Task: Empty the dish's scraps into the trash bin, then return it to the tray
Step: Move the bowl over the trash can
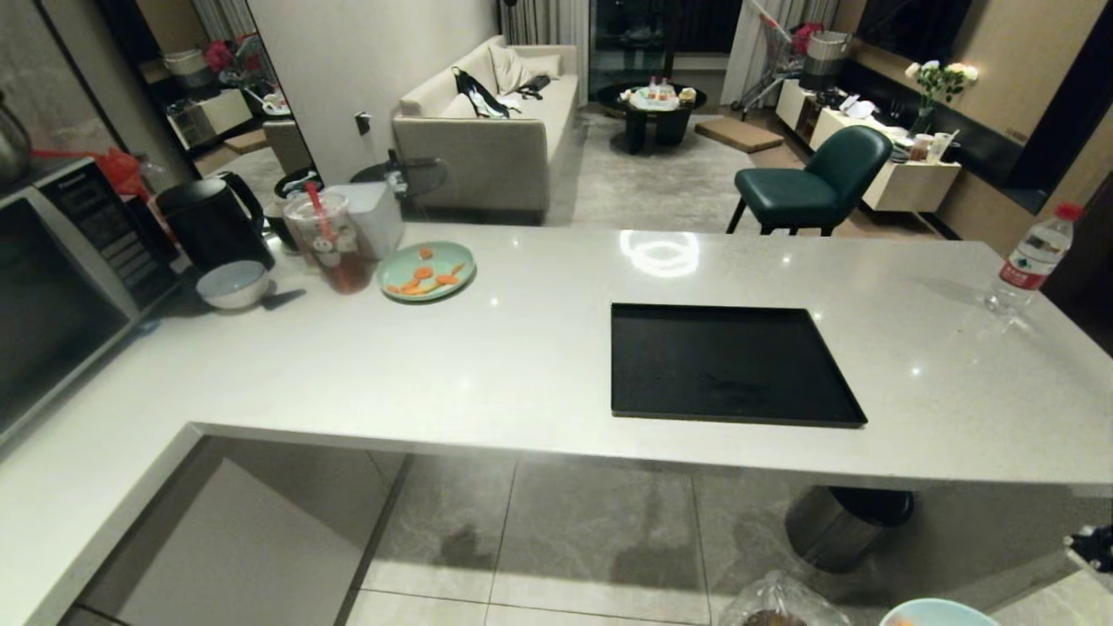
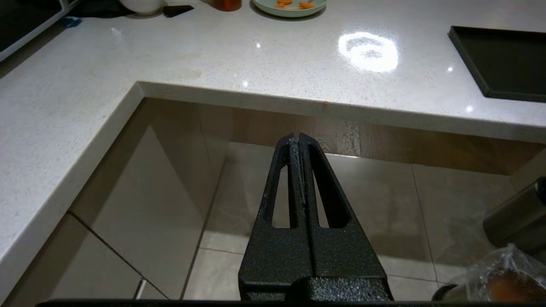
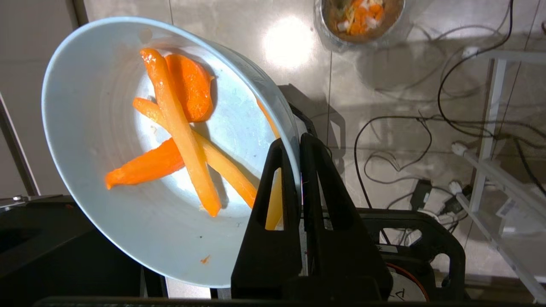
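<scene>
My right gripper (image 3: 295, 140) is shut on the rim of the dish (image 3: 98, 106), a pale blue bowl held tilted above the floor. The scraps (image 3: 179, 128), several orange carrot sticks and chunks, lie inside it. The trash bin (image 3: 360, 17) stands on the floor beyond the dish, with carrot bits inside. In the head view only the dish's rim (image 1: 935, 613) and the bin's clear liner (image 1: 778, 604) show at the bottom edge. The black tray (image 1: 739, 365) lies bare on the counter. My left gripper (image 2: 297, 136) hangs shut and holds nothing, higher than the counter's edge.
A steel cylinder with a black lid (image 1: 839, 522) stands under the counter near the bin. At the counter's far left are a green plate of carrot slices (image 1: 426, 271), a white-grey bowl (image 1: 232, 284), a drink cup (image 1: 335, 243), a kettle (image 1: 213, 222) and a microwave (image 1: 61, 287). A water bottle (image 1: 1030, 261) stands far right. Cables (image 3: 405, 128) lie across the floor.
</scene>
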### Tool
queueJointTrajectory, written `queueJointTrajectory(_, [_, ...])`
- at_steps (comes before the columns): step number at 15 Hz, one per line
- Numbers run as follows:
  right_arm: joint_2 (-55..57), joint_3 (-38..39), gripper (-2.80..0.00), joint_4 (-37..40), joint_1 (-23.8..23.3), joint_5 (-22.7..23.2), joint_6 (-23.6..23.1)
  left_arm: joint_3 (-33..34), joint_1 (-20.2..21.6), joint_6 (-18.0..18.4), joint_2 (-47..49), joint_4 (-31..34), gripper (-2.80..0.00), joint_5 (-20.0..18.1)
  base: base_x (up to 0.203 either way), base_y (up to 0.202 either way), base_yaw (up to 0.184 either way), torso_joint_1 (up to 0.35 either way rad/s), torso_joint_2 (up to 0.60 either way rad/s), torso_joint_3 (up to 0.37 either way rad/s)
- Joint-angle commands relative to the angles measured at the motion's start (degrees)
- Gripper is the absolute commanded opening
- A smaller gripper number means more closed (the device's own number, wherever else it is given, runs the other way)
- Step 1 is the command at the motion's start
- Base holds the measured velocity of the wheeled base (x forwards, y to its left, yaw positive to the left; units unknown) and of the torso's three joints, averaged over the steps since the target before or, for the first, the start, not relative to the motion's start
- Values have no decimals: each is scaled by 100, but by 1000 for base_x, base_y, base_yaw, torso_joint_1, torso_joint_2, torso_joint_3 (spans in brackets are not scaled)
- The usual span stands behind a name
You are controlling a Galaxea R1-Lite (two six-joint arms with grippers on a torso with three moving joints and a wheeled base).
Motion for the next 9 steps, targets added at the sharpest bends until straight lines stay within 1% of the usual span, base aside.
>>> queueJointTrajectory(1, [5,54,-280,-11,-1,-5,8,0,1,-5,6,-2,-280,1,-194,0,1,1,4,-2])
queueJointTrajectory(5, [5,65,-280,-7,2,-1,8,0,2,-5,6,-2,-280,1,-185,0,1,2,1,-1])
queueJointTrajectory(6, [5,59,-280,-7,-5,-1,8,0,2,-5,6,-2,-280,1,-95,0,-1,-9,0,4])
queueJointTrajectory(9, [5,68,-280,-7,-7,-1,-1,0,2,-5,6,-2,-280,1,0,0,0,0,0,0])
